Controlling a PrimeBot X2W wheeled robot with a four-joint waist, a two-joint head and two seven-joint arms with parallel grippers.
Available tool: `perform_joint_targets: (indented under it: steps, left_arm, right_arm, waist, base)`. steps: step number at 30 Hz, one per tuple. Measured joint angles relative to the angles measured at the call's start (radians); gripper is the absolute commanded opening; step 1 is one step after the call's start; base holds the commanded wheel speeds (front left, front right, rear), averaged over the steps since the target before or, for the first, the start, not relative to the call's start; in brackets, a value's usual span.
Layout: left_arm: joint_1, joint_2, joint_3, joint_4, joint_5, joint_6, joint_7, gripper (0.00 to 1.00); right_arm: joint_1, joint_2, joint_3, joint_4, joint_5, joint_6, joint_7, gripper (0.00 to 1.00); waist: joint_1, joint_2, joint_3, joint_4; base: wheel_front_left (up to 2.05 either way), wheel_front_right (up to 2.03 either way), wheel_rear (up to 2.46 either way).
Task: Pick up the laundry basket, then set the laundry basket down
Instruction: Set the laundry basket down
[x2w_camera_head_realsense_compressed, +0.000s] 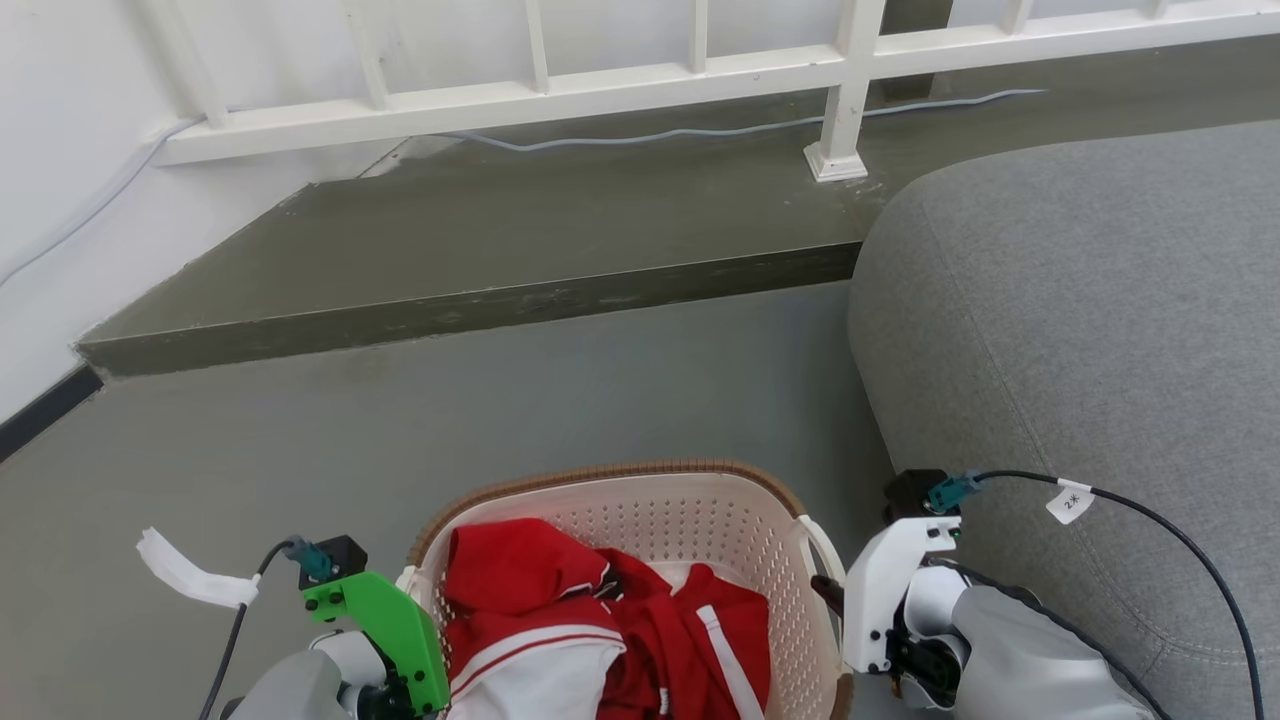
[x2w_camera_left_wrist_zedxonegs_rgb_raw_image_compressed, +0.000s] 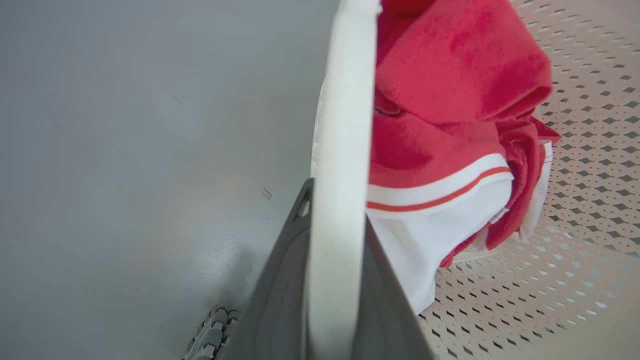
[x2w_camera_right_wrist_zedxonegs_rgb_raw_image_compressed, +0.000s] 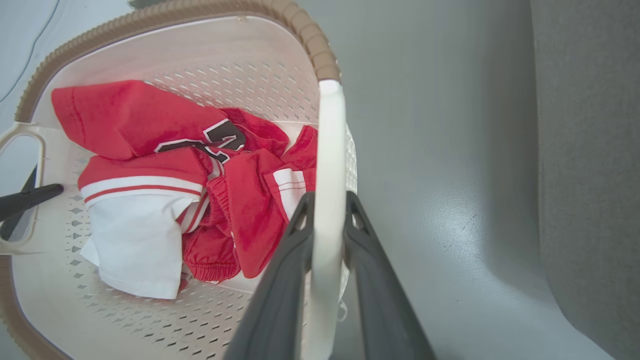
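Note:
The laundry basket is cream-white and perforated with a brown woven-look rim. It sits at the bottom middle of the head view, between my two wrists, with red and white clothes inside. My left gripper is shut on the basket's white left handle; its green wrist mount is beside the left wall. My right gripper is shut on the right handle, next to my white wrist mount. Whether the basket touches the floor I cannot tell.
A grey sofa stands close on the right of the basket. Ahead, a raised concrete step carries a white railing and a loose cable. Grey floor lies between. A base wheel shows below the left handle.

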Motion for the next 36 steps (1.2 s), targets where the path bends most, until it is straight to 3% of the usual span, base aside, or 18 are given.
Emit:
perform_joint_targets:
  steps: [17, 36]
  left_arm:
    - [-0.024, -0.002, -0.005, -0.027, 0.007, 0.022, -0.073, 0.0]
    - [-0.174, -0.005, -0.029, -0.089, 0.037, 0.049, -0.172, 0.0]
  right_arm:
    - [-0.04, -0.011, 0.012, -0.014, 0.002, 0.0, -0.056, 0.0]
    - [-0.192, -0.049, 0.019, -0.036, -0.021, 0.0, -0.165, 0.0]
  waist:
    - [0.0, 0.0, 0.071, -0.002]
    - [0.0002, 0.0, 0.298, 0.003]
  base:
    - [0.0, 0.0, 0.0]
    - [0.0, 0.0, 0.0]
